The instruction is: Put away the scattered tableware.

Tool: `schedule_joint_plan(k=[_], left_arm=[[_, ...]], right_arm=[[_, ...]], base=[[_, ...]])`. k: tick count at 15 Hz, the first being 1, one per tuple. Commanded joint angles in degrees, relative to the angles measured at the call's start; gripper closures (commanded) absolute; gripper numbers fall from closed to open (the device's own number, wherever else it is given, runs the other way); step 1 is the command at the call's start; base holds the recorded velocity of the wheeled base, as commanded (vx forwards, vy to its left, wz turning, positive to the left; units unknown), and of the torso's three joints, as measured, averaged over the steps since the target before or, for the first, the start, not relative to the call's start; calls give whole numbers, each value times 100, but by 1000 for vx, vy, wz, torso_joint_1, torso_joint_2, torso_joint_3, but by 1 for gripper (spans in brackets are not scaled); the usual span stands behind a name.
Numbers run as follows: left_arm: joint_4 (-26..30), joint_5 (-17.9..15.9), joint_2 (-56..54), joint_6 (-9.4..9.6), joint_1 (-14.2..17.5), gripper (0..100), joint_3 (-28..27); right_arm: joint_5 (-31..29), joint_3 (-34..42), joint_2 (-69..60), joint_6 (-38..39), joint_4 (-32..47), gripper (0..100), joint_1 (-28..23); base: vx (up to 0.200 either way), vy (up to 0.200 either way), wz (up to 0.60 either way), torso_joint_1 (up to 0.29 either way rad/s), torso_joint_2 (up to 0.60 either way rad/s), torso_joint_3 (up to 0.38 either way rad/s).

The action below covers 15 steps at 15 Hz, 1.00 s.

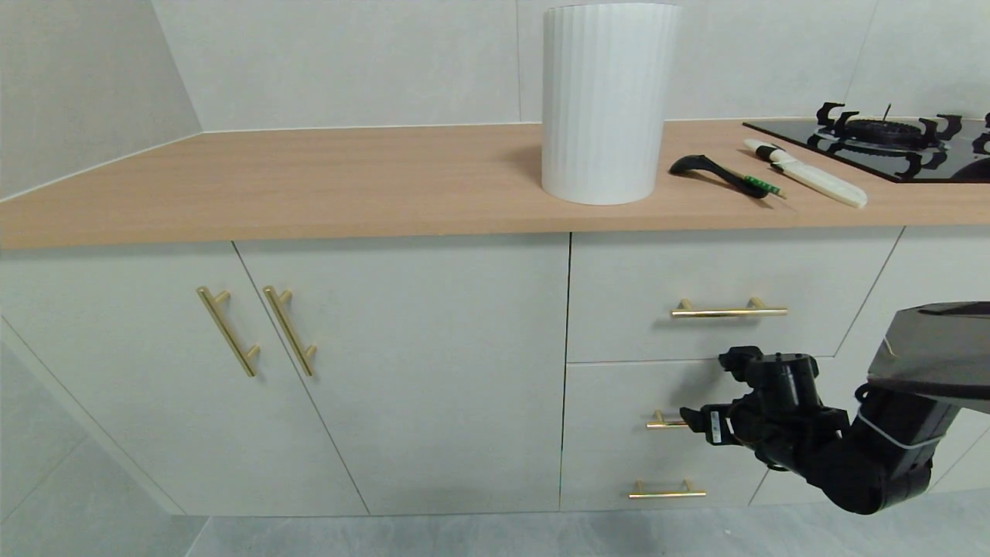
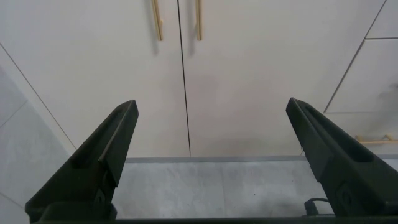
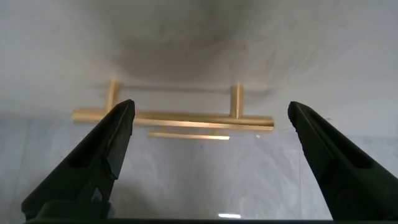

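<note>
counter (image 1: 309, 178) holds the ladle (image 1: 715, 172) and knife (image 1: 808, 174) side by side, between a canister (image 1: 607, 100) and the hob (image 1: 874, 143). right gripper (image 3: 210, 107), spread wide and empty, faces the middle drawer handle (image 3: 174, 118); left gripper (image 2: 211, 109), equally spread, faces cabinet doors (image 2: 249, 74).

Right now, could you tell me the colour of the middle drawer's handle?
Gold; the handle shows best in the right wrist view.

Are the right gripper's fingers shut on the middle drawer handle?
No, the right gripper is open, its fingers wide apart and not clamped on the drawer handle.
</note>
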Motion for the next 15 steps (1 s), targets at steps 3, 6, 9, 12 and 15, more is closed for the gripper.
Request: schedule_joint_plan(k=[3,6,9,12,15], left_arm=[[2,2,7,0,0,0,0],[2,2,7,0,0,0,0],[2,2,7,0,0,0,0],[2,2,7,0,0,0,0],[2,2,7,0,0,0,0]], right_arm=[[-62,-153,505,96,-145,0,13],[-71,-153,680,61,-145,0,13],[-71,-136,680,52,-137,0,13],[-71,-118,663,52,-137,0,13],[-62,-92,645,26,-102,0,13]], base=[[0,0,0,0,0,0],[0,0,0,0,0,0],[0,0,0,0,0,0],[0,0,0,0,0,0],[0,0,0,0,0,0]])
